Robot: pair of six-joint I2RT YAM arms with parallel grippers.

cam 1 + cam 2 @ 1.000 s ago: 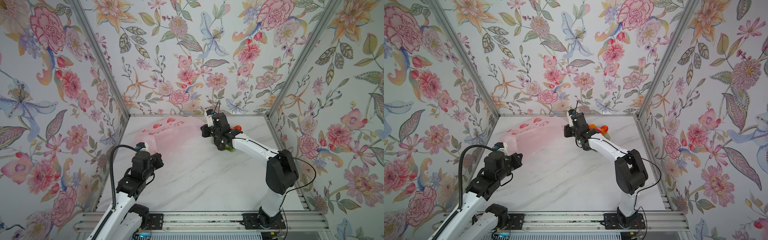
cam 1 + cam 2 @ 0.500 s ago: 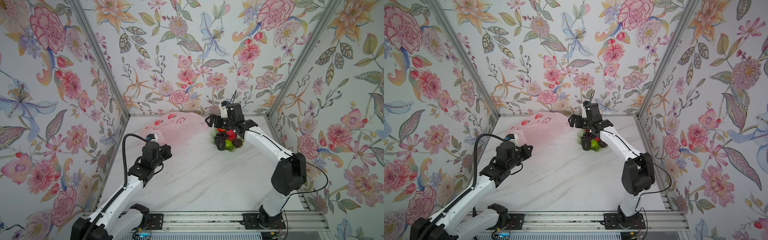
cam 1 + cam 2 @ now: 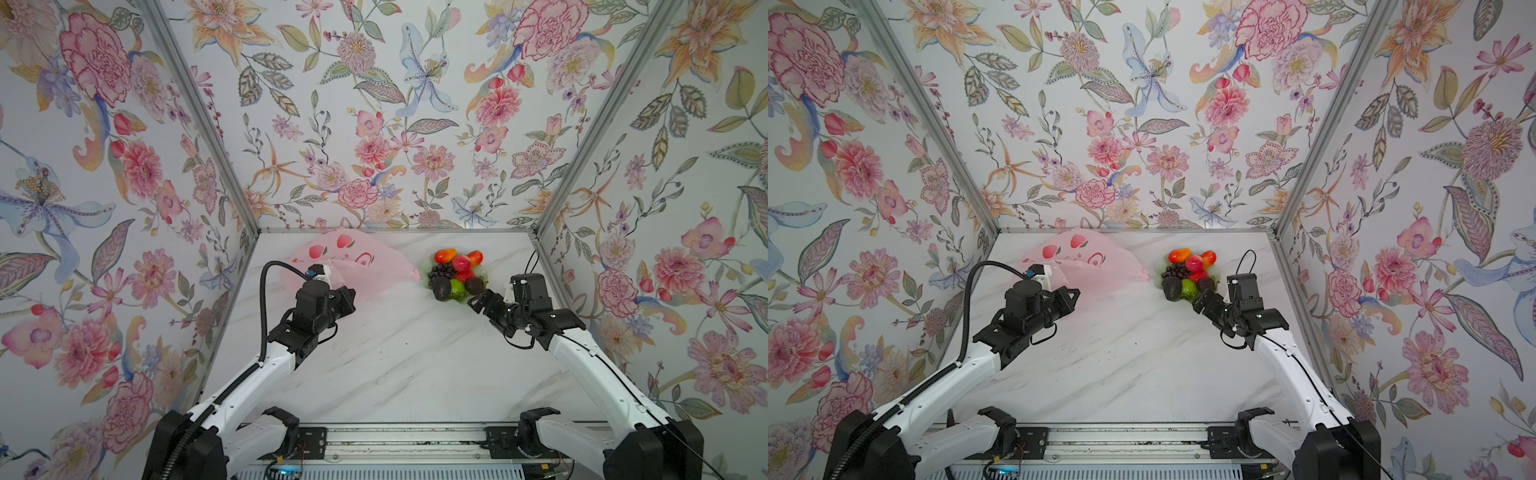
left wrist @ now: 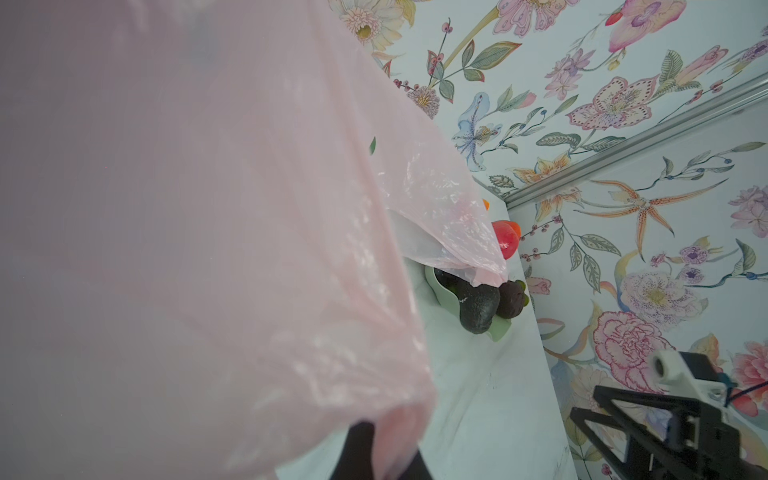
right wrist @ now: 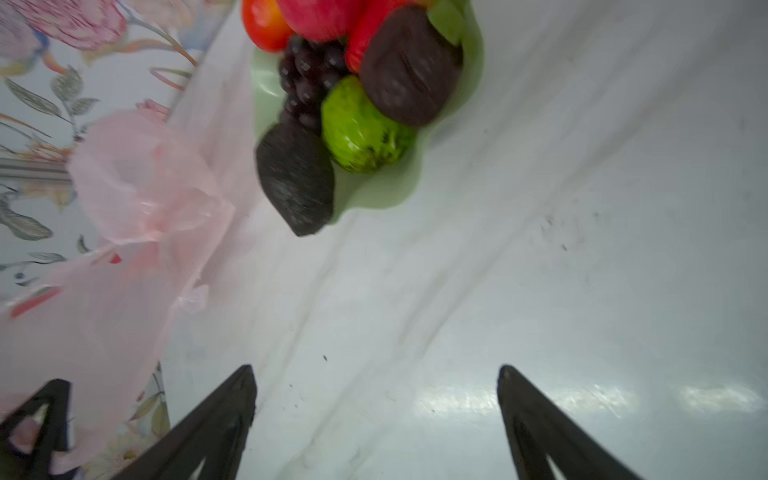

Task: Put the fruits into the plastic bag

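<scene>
The fruits [image 3: 455, 272] [image 3: 1187, 272] are heaped in a pale green dish [image 5: 386, 195] at the back right: orange-red mangoes [image 3: 444, 255], a pink peach [image 3: 461, 262], purple grapes [image 5: 307, 79], a green fruit [image 5: 361, 133] and dark brown ones [image 5: 297, 183]. The pink plastic bag [image 3: 353, 262] [image 3: 1084, 257] lies at the back left and fills the left half of the left wrist view [image 4: 208, 208]. My left gripper [image 3: 347, 297] [image 4: 382, 449] is shut on a fold of the bag. My right gripper [image 3: 478, 301] [image 5: 376, 370] stands open just in front of the dish, holding nothing.
Floral walls close in the marble table [image 3: 395, 353] on three sides. The dish sits near the back wall. The bag's edge [image 5: 137, 199] reaches close to the dish's left side. In the left wrist view the bag hides part of the dish [image 4: 436, 286].
My right gripper opened and drew back from over the dish towards the front right, uncovering the fruits. My left gripper moved back with the bag in its grip.
</scene>
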